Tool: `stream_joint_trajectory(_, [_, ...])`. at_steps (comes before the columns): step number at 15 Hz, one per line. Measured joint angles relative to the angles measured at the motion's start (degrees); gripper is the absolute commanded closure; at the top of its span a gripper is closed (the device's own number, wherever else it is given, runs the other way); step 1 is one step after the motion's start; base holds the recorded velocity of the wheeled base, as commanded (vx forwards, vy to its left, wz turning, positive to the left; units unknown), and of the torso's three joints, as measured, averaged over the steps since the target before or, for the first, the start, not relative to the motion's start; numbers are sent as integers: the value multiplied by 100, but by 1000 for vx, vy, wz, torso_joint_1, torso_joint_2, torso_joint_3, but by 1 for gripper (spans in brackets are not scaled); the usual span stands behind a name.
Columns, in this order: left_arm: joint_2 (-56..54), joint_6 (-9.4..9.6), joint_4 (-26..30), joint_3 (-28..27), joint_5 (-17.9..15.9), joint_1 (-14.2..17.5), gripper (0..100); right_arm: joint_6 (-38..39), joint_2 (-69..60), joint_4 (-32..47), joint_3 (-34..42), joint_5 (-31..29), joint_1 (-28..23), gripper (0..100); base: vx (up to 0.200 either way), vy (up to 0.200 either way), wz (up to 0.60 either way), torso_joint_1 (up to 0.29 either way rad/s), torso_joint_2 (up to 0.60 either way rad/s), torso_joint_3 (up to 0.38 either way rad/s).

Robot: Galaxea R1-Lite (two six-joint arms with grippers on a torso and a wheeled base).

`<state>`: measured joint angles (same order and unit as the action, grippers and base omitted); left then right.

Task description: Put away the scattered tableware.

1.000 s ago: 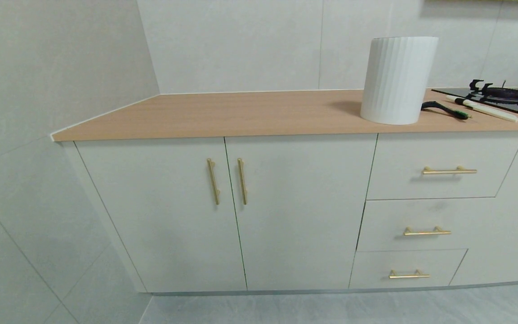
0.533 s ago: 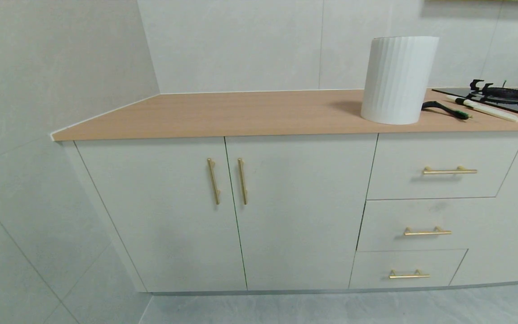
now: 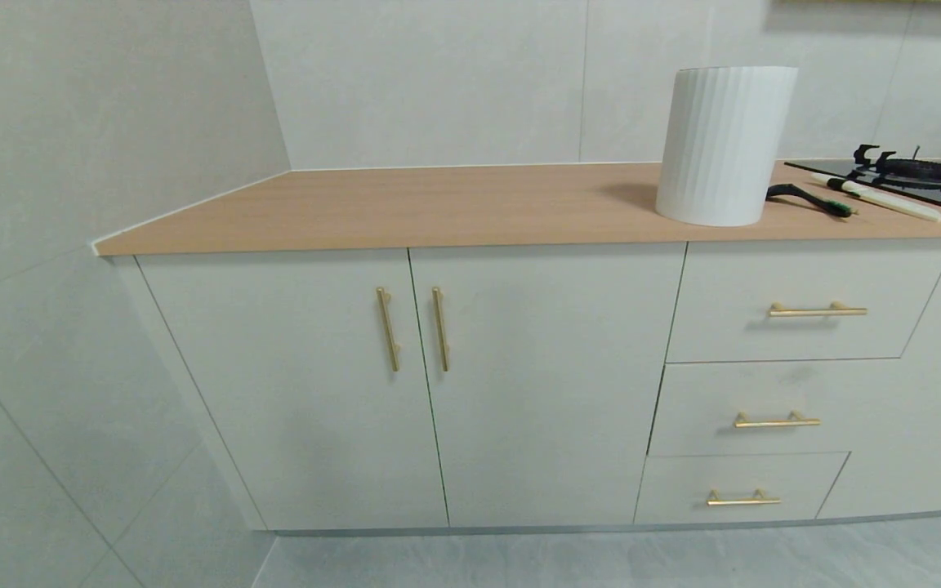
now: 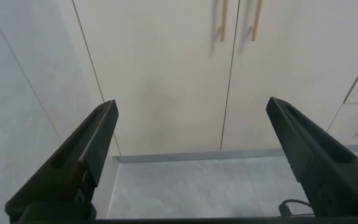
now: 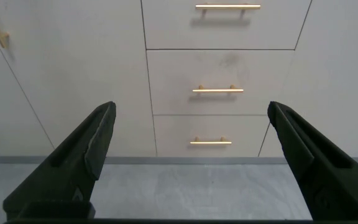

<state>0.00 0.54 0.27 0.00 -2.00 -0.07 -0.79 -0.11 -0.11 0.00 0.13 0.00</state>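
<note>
Two utensils, a black-and-green one (image 3: 809, 198) and a cream-handled one (image 3: 879, 198), are being shown lying on the counter (image 3: 438, 208) just beside a white ribbed holder (image 3: 724, 147). The left end effector (image 4: 191, 109) and right end effector (image 5: 191, 109) are being held wide open, empty, before the cabinet doors (image 4: 166, 74) and drawers (image 5: 222, 81).

We are viewing a wooden counter (image 3: 438, 204). A white ribbed canister (image 3: 724, 147) is standing on it; a black utensil (image 3: 809, 198) and a white utensil (image 3: 879, 196) are lying just beside it, by the hob (image 3: 920, 170).
</note>
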Motion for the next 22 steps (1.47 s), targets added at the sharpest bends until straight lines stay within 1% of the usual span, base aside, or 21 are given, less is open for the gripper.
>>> stream_joint_trajectory(5, [0, 1, 2, 0, -2, 0, 0, -2, 0, 6, 0, 18, 0, 0, 0, 0, 0, 0, 0, 0])
stream_joint_trajectory(17, [0, 1, 6, 0, -2, 0, 0, -7, 0, 11, 0, 20, 0, 0, 0, -200, 0, 3, 3, 1])
stream_joint_trajectory(22, [0, -11, 6, 0, 0, -4, 0, -7, 1, 11, 0, 24, -5, 0, 0, 0, 0, 0, 0, 0])
